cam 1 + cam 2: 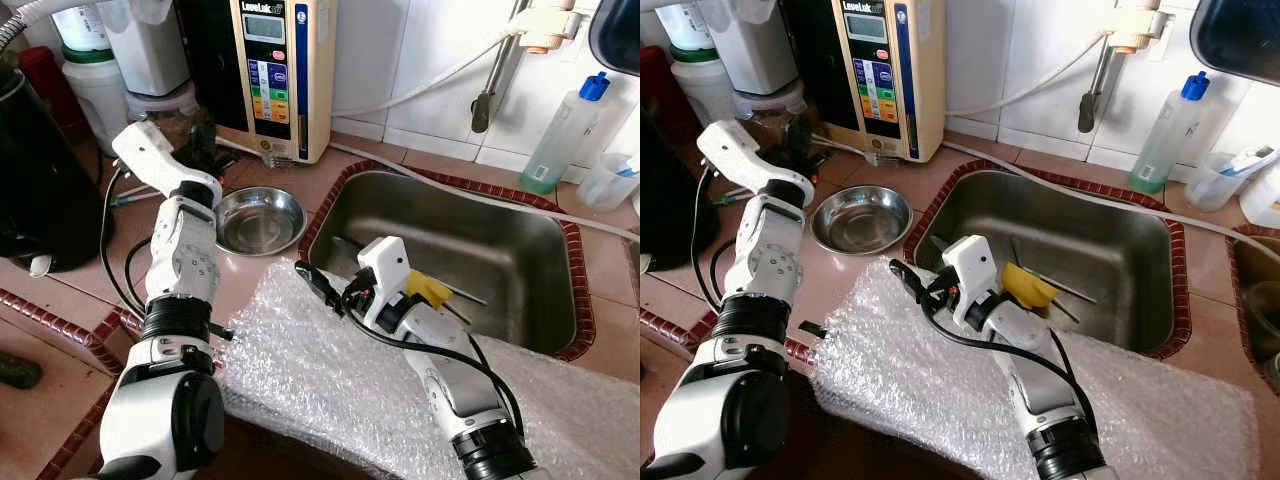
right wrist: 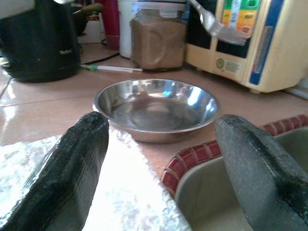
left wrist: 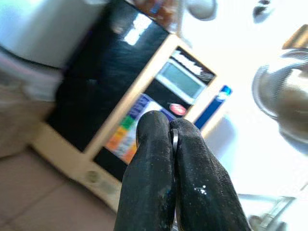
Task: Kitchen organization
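Right gripper (image 1: 318, 283) hovers spread over the bubble wrap (image 1: 330, 390), aimed at the steel bowl (image 1: 260, 220) left of the sink (image 1: 520, 190). Left wrist view: left gripper (image 3: 171, 139) pinches a fork. Right wrist view: fork (image 2: 219, 26) above the bowl, not yet put away.

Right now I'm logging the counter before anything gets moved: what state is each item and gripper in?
Left gripper: shut on a fork, raised by the water machine.
Right gripper: open, aimed at the bowl.
Steel bowl: upright, empty.
Sink: holds utensils.
Bubble wrap: spread flat.
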`<state>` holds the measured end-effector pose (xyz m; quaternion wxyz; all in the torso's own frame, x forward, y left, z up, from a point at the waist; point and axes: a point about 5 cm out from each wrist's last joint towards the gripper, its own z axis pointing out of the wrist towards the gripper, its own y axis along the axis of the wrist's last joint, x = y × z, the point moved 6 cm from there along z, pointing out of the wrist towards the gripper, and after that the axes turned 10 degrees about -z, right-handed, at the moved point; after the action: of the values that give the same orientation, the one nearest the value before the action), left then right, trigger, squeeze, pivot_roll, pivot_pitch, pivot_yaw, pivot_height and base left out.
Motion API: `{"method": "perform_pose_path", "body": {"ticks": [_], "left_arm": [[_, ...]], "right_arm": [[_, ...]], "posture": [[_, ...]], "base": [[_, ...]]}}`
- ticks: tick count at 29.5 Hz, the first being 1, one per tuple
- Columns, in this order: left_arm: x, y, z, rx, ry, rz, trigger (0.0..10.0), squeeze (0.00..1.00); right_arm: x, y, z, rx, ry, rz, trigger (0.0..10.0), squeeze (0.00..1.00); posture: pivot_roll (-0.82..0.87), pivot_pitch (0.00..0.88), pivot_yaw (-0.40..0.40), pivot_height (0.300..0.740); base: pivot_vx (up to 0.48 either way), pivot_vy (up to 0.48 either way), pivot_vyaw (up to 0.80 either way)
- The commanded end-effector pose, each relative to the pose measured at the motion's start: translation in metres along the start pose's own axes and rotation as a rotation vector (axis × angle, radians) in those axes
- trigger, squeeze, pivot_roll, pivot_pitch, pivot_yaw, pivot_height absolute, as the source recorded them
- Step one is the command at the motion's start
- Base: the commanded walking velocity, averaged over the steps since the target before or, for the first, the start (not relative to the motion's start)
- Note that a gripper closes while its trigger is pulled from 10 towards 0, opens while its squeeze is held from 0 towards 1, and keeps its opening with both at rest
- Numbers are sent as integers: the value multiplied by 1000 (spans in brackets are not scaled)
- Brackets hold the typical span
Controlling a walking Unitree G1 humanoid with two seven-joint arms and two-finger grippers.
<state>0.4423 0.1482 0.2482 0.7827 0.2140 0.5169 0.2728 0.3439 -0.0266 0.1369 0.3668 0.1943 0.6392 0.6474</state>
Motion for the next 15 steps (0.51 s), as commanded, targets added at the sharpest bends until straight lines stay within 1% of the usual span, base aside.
{"method": "perform_pose_path", "body": {"ticks": [1, 2, 3, 4, 5, 7, 8, 9, 10, 11, 14, 15], "left_arm": [[-18, -7, -1, 39, -84, -49, 0, 0], [-31, -18, -4, 80, -145, -95, 0, 0], [-36, -24, -6, 103, -167, -100, 0, 0], [-41, -29, -8, 121, -191, -89, 0, 0], [-48, -36, -12, 144, -222, -77, 0, 0], [-53, -43, -16, 171, -249, -83, 0, 0], [-60, -52, -20, 199, -275, -71, 0, 0], [-60, -52, -20, 199, -275, -71, 0, 0], [-64, -60, -24, 222, -292, -65, 0, 0], [-67, -64, -27, 237, -304, -60, 0, 0], [-75, -72, -32, 268, -333, -51, 0, 0], [-78, -74, -34, 274, -335, -71, 0, 0]], "right_arm": [[-14, 7, 3, -24, -55, -8, 10000, 0], [-29, 12, 5, -41, -136, -21, 10000, 0], [-38, 14, 4, -37, -178, -61, 10000, 0], [-43, 16, 5, -32, -198, -122, 10000, 0], [-46, 19, 6, -30, -201, -189, 10000, 0], [-49, 22, 6, -39, -209, -195, 10000, 0], [-57, 23, 4, -29, -240, -218, 10000, 0], [-57, 23, 4, -29, -240, -218, 10000, 0], [-61, 23, 4, -10, -245, -292, 10000, 0], [-63, 26, 4, -12, -244, -315, 10000, 0], [-65, 30, 5, -30, -259, -313, 10000, 0], [-64, 29, 6, -26, -254, -324, 10000, 0]], "posture": [[99, 0, 40, 740], [100, 0, 40, 740], [101, 0, 40, 740], [100, 0, 41, 740], [98, 0, 43, 740], [97, 0, 43, 740], [97, 0, 43, 740], [97, 0, 43, 740], [99, 0, 41, 740], [96, 0, 40, 740], [91, 0, 41, 740], [92, 0, 39, 740]], "base": [[0, 0, 0], [0, 0, 0], [0, 0, 0], [0, 0, 0], [0, 0, 0], [0, 0, 0], [0, 0, 0], [0, 0, 0], [0, 0, 0], [0, 0, 0], [0, 0, 0], [0, 0, 0]]}}
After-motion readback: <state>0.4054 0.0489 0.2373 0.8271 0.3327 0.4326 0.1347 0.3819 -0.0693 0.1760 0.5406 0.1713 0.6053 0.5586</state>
